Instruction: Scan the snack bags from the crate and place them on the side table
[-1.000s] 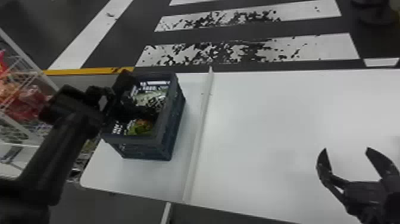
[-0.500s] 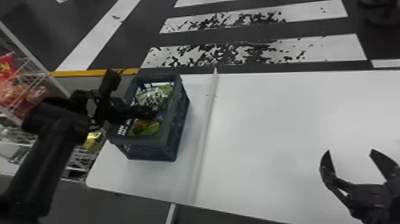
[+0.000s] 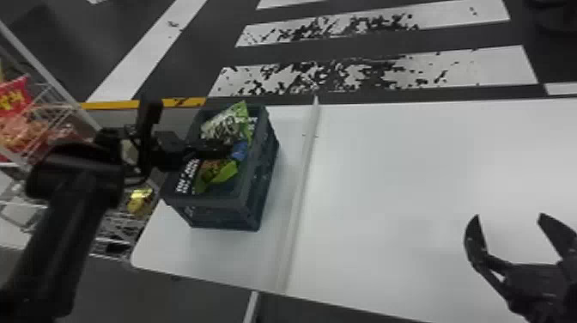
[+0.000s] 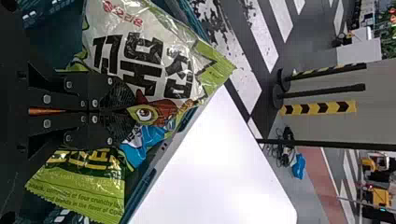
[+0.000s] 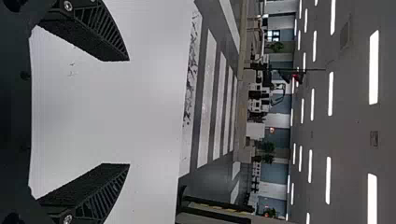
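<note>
My left gripper is over the dark blue crate, its fingers closed on a white-and-green snack bag whose corner rises past the crate's far rim. In the left wrist view, the left gripper pinches that snack bag at its printed bird face. The bag's green lower end is in the crate's near part, and a blue printed patch of the bag shows beside the fingertips. Parked above the table's right part, my right gripper is open; in its wrist view the right gripper holds nothing.
The crate stands on the white table, left of a raised white divider strip. A wire rack with red snack bags stands at the far left, beside the left arm.
The white-and-green bag has come up in the crate with my left gripper, and its green corner is now higher. The right gripper keeps its open pose. The head view has shifted slightly.
</note>
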Robot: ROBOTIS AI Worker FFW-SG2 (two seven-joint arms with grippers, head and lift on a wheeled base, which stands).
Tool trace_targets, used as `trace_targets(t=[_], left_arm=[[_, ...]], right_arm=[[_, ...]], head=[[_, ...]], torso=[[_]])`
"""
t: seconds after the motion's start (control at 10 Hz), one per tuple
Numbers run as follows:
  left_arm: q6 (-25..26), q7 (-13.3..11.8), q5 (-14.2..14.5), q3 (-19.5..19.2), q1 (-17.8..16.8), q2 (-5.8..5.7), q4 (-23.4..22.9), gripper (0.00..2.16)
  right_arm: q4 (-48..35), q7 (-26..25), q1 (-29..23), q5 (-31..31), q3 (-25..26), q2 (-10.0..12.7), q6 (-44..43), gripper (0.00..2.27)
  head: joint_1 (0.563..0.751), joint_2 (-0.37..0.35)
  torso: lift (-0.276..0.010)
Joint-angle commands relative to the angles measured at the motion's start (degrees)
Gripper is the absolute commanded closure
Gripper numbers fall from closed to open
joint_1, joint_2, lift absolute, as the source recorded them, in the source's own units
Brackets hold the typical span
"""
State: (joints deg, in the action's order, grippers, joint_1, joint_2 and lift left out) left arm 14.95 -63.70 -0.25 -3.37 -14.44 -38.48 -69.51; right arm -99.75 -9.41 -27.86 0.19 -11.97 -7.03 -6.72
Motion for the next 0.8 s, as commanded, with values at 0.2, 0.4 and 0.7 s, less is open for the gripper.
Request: trace_targets(t=[0.2, 0.4, 0.7], left_arm=[[1.5, -0.2, 3.2, -3.8, 1.9, 0.25, -3.7, 2.12], [5.6, 0.2, 4.9, -5.4, 2.9, 0.25, -8.6, 2.12], [15.8, 1.6, 8.7, -8.9, 4.4, 0.87, -18.2, 2.12]], right_arm=[[0.1, 0.0, 0.5, 0.0, -0.1, 0.0, 0.5, 0.07], [0.1, 0.0, 0.7, 0.0, -0.2, 0.0, 1.1, 0.07], [0.0, -0.1, 0.7, 0.0, -0.2, 0.0, 1.1, 0.07]], head=[[0.695, 0.295], [0.695, 0.293], [0.695, 0.284]], torso=[[-0.081], [-0.081], [-0.081]])
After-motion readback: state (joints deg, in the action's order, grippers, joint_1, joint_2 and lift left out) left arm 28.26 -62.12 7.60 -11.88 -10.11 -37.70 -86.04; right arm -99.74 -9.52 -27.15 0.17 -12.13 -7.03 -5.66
